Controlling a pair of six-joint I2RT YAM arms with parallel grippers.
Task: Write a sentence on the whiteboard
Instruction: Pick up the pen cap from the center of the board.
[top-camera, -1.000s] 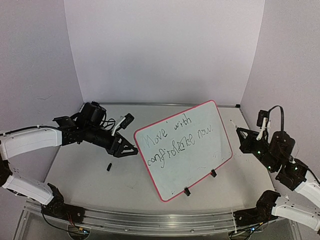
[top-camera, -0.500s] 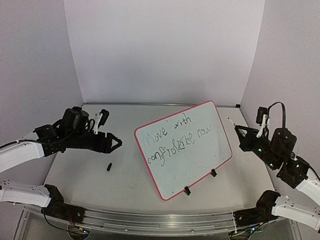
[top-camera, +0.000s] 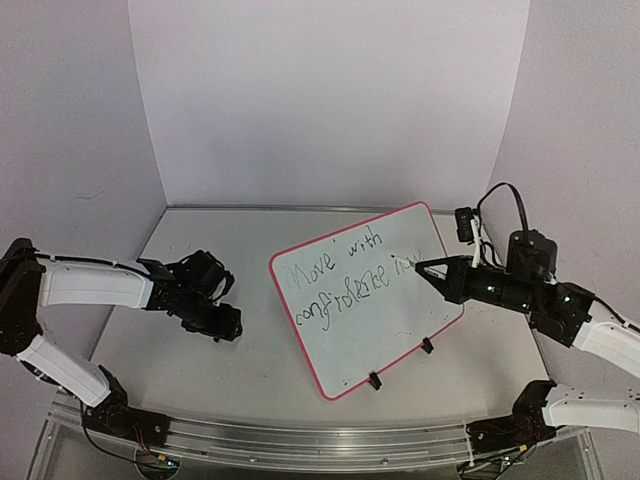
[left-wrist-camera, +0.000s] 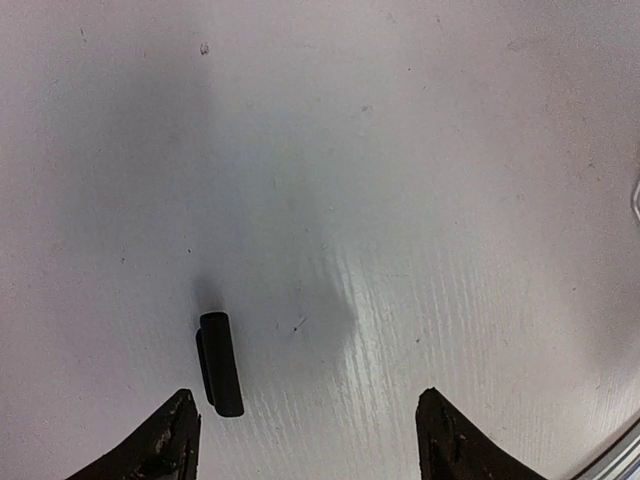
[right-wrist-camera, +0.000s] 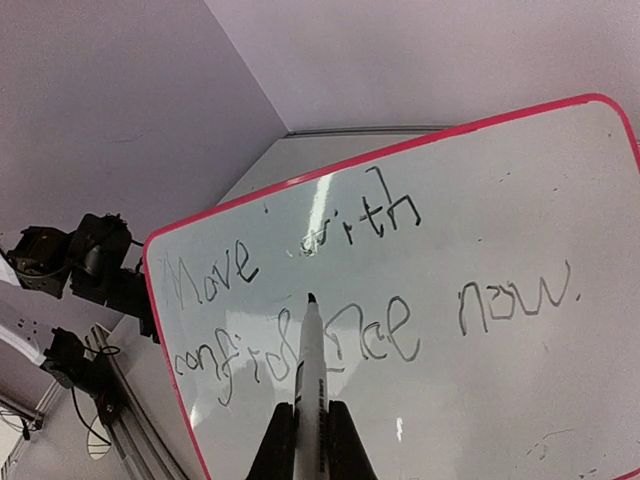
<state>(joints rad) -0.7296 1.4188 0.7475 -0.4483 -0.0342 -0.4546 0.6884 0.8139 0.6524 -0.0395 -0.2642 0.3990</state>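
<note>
Whiteboard (top-camera: 400, 330) writing looks complete. The right gripper (right-wrist-camera: 310, 432) is clenched on a marker (right-wrist-camera: 311, 370), with the sentence (right-wrist-camera: 380, 215) just beyond the tip; contact cannot be told. The left gripper (left-wrist-camera: 305, 440) is released, with a black cap (left-wrist-camera: 220, 362) on the table (left-wrist-camera: 400, 150) beside one finger, off centre. Next move, as judged: centre on the cap and close. No containers seen.

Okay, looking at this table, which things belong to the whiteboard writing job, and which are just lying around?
For the job: whiteboard; sentence written on it; marker, held by the right gripper.

Lying about: small black piece, maybe a cap, on the table under the open left gripper, not gripped.
</note>
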